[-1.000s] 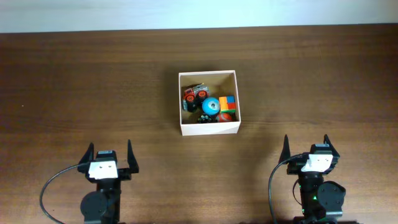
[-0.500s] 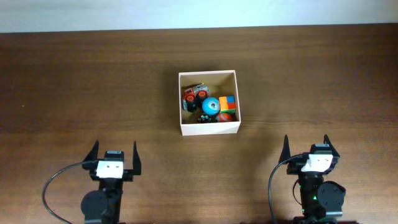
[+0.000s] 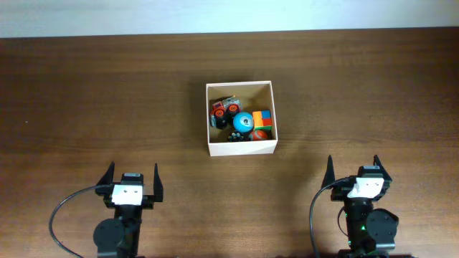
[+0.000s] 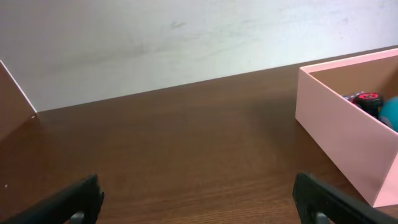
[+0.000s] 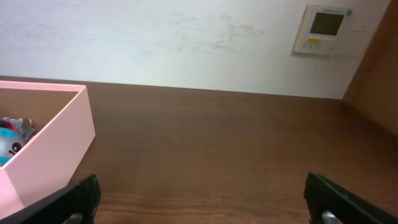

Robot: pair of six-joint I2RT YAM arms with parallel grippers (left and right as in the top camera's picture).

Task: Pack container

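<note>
Cream-white walls and a tan inside mark the container [image 3: 241,148], which sits on the dark wood surface [image 3: 107,93] a little beyond the middle, square to the edges and well apart from both arms. Inside it lie several small toys crowded toward the near side: a toy truck [image 3: 225,109] with orange wheels, a blue ball [image 3: 243,122] just beside it, a many-coloured block [image 3: 262,117] against the right wall, and a red ball [image 3: 260,134] near the front right corner. The left tool [image 3: 132,172] rests at the near left edge, released, its two fingers spread wide with nothing between them. The right tool [image 3: 353,163] sits at the near right edge, likewise released and grasping nothing. From the right wrist view a wall panel [image 5: 323,30] with a small screen shows on the pale wall behind the surface.
</note>
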